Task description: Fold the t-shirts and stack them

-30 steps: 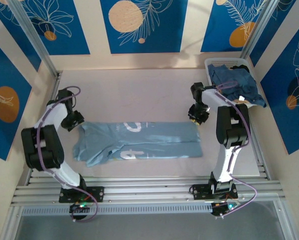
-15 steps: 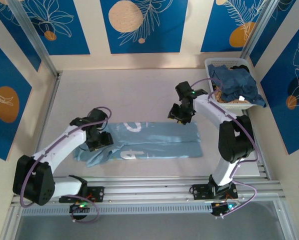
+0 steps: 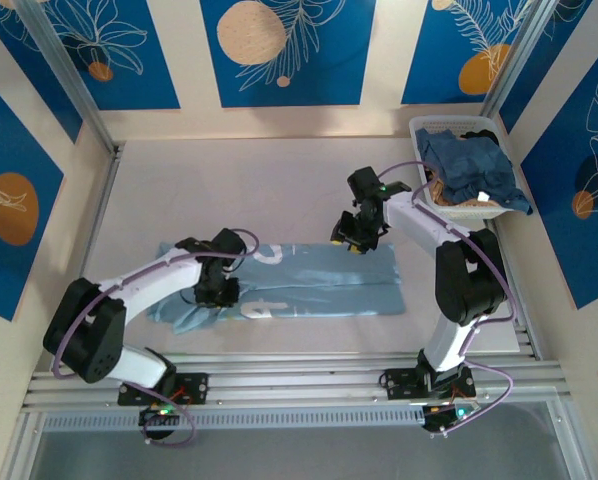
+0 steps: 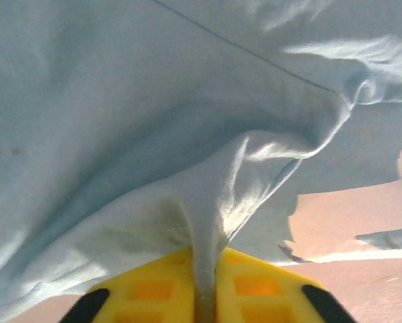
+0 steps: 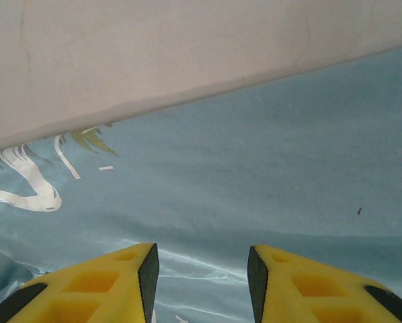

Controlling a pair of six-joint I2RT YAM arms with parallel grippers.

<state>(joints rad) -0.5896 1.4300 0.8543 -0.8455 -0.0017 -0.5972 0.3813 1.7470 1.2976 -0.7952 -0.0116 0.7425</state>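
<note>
A light blue t-shirt (image 3: pixel 309 283) with white lettering lies folded lengthwise across the table. My left gripper (image 3: pixel 219 291) sits over its left part, shut on a pinched fold of the t-shirt (image 4: pixel 208 222); the cloth runs down between the yellow fingers (image 4: pixel 154 289). My right gripper (image 3: pixel 347 240) hovers over the shirt's far edge near its right end. In the right wrist view it stands open (image 5: pixel 202 269) just above the flat cloth (image 5: pixel 268 168), with nothing between the fingers (image 5: pixel 120 282). White lettering (image 5: pixel 26 182) shows at the left there.
A white mesh basket (image 3: pixel 457 128) at the back right holds a heap of darker blue t-shirts (image 3: pixel 474 168) that spill over its near rim. Bare table (image 3: pixel 239 190) lies behind the flat shirt. Aluminium rails (image 3: pixel 299 380) run along the near edge.
My left gripper moved right onto the shirt's left part and closed on a fold of it. My right gripper came left from beside the basket to the shirt's far edge.
</note>
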